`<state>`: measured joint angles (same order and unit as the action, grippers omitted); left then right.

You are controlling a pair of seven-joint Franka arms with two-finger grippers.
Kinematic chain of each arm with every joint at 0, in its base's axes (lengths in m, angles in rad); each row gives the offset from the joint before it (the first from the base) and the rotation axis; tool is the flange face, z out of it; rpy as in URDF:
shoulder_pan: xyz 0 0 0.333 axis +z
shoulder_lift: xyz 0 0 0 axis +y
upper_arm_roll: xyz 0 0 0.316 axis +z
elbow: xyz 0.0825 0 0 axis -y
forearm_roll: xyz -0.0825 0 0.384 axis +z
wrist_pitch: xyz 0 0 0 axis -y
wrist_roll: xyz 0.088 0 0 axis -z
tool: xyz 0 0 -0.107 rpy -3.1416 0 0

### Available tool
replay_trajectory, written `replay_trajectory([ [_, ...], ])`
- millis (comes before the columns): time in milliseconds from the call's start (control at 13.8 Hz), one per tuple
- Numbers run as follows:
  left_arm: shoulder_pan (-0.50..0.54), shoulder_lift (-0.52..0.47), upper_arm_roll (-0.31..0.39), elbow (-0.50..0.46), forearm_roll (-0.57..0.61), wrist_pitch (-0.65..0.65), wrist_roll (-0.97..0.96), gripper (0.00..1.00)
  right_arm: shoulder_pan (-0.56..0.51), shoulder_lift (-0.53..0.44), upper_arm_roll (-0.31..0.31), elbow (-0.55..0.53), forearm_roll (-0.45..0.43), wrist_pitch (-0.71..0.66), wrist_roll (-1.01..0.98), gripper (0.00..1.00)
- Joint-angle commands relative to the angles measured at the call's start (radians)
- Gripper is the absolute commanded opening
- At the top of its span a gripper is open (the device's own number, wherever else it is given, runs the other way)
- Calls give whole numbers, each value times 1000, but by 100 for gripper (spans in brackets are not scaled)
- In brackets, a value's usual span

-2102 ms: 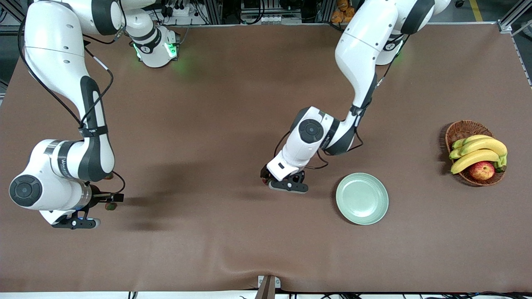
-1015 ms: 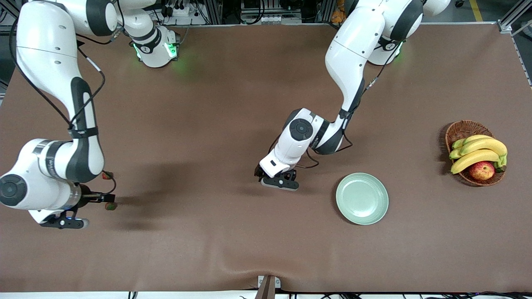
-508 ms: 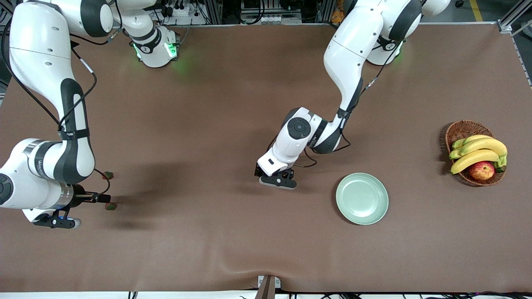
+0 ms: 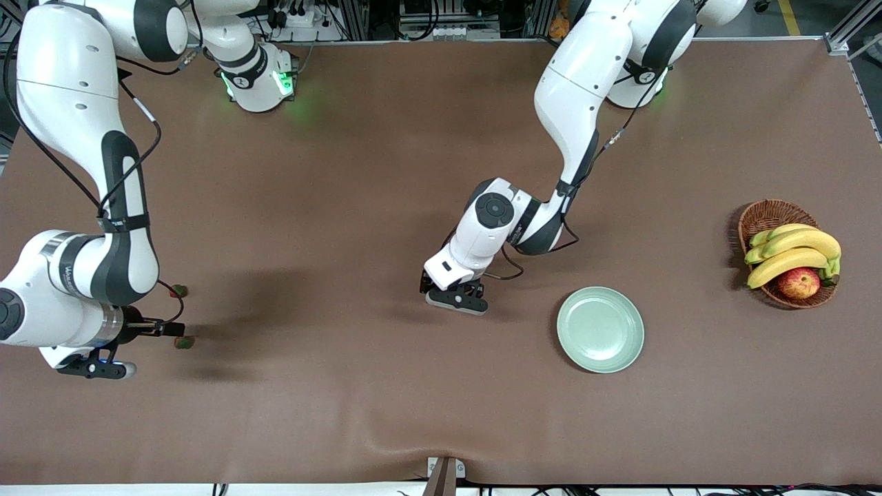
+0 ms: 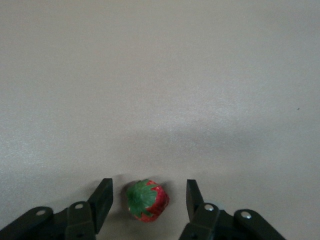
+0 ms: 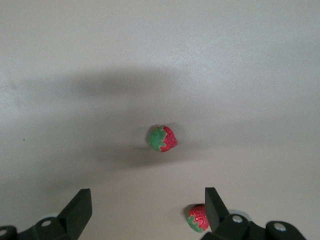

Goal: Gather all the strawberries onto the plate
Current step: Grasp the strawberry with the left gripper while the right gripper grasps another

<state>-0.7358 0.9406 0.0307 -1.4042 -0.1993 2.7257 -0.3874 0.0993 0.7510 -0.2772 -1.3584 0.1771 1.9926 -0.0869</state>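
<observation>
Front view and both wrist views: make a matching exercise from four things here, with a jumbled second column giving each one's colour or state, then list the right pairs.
Column one:
1. plate
2. wicker basket
3. left gripper
4. right gripper

Column two:
A. open, straddling a strawberry
B. pale mint green and glossy
C. open wide, holding nothing
D. holds bananas and an apple

Pairs: 1-B, 2-D, 3-A, 4-C
</observation>
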Motion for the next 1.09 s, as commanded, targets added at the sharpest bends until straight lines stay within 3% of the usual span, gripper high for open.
replay_trajectory([
  [0, -10, 21, 8, 27, -15, 17, 21, 67, -10, 25, 9, -5, 22, 49, -13, 100],
  [72, -8, 20, 8, 25, -14, 17, 24, 55, -10, 43, 9, -7, 34, 73, -13, 100],
  [218, -8, 21, 9, 24, -11, 17, 27, 9, -15, 74, 9, -7, 42, 121, -11, 100],
  [290, -7, 20, 9, 22, -11, 17, 28, 0, -20, 85, 9, -7, 42, 136, -11, 100],
  [580, 7, -26, 11, 13, -11, -12, 19, 0, -18, 137, 9, -5, 38, 219, -16, 100],
  [798, 29, -110, 23, -13, -9, -156, 18, 0, -13, 146, 10, -7, 36, 242, -33, 100],
  [1015, 32, -218, 77, -111, 17, -242, 65, 0, -21, 146, 10, -31, 41, 244, -62, 100],
])
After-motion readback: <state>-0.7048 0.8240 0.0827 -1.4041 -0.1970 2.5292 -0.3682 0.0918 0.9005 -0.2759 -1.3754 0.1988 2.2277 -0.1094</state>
